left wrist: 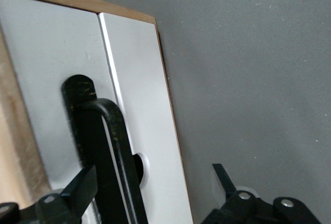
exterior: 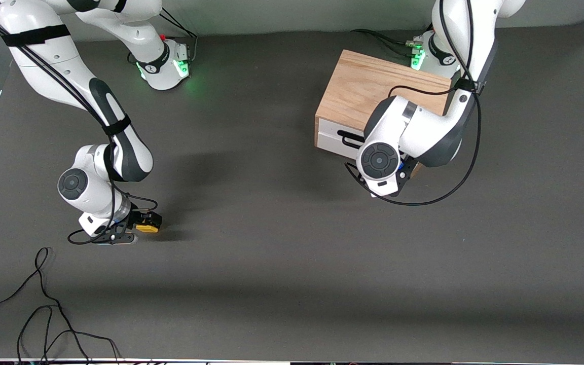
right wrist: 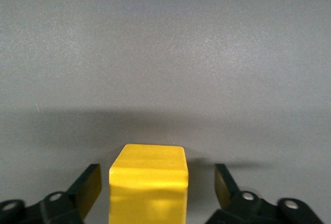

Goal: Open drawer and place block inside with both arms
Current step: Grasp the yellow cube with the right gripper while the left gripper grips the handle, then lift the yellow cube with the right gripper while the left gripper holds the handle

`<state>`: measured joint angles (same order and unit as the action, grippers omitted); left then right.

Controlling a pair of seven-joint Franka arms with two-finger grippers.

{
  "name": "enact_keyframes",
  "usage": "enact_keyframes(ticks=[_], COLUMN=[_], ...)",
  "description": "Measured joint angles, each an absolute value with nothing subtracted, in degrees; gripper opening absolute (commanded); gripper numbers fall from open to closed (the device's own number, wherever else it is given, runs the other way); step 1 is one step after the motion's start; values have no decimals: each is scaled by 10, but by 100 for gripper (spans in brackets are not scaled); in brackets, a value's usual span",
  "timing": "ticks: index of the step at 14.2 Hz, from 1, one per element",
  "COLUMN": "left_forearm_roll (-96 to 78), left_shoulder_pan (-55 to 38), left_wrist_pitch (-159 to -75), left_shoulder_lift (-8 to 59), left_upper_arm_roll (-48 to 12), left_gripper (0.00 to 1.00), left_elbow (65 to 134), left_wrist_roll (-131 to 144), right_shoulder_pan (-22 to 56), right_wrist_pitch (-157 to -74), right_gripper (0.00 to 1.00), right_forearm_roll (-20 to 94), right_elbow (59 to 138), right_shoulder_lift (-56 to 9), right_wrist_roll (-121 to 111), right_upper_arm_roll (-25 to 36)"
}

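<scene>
the light-wood box (exterior: 373, 91) sits in the upper right of the front view on the dark grey desk (exterior: 282, 243), close to the left arm's base. its drawer (exterior: 335, 137) faces the front camera, white front panel flush with the box, so it looks shut and nothing of its inside shows. the black wire handle (exterior: 350, 138) lies lengthwise along the panel, its long axis running parallel to the box's front edge; much of it is covered by the left arm's wrist in the front view.

the left pincer (left wrist: 155, 188) is at the drawer front, its fingers spread wide, one fingertip (left wrist: 83, 185) beside the handle (left wrist: 111, 151) and the other out over bare desk. it grips nothing.

the yellow block (exterior: 147, 228) rests on the desk in the lower left of the front view, toward the right arm's end and well apart from the box (a plain cube, so no long axis to speak of). in the right wrist view the right pincer (right wrist: 155, 185) straddles the block (right wrist: 148, 182), its fingers wide with a gap showing on each side of the cube, not clamped on it.
</scene>
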<state>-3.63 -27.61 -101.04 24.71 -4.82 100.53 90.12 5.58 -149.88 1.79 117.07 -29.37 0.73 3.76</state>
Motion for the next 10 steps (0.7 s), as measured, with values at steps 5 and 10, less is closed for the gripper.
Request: enact_keyframes(ticks=[5,10], left_forearm_roll=[-36,-36], left_shoulder_pan=[-276,-281], left_wrist_pitch=[-1040,-1097], left_shoulder_lift=[236,234], left_upper_arm_roll=[-48,-49], left_gripper=[97,97], left_elbow=[1029,1039], left_wrist_roll=[901,901], right_shoulder_pan=[56,56], right_wrist_pitch=[-1499,-1499], right_gripper=[80,52], right_forearm_roll=[18,18], right_elbow=[1171,1170], right_shoulder_lift=[-294,-293], right_wrist_roll=[6,3], right_upper_arm_roll=[37,37])
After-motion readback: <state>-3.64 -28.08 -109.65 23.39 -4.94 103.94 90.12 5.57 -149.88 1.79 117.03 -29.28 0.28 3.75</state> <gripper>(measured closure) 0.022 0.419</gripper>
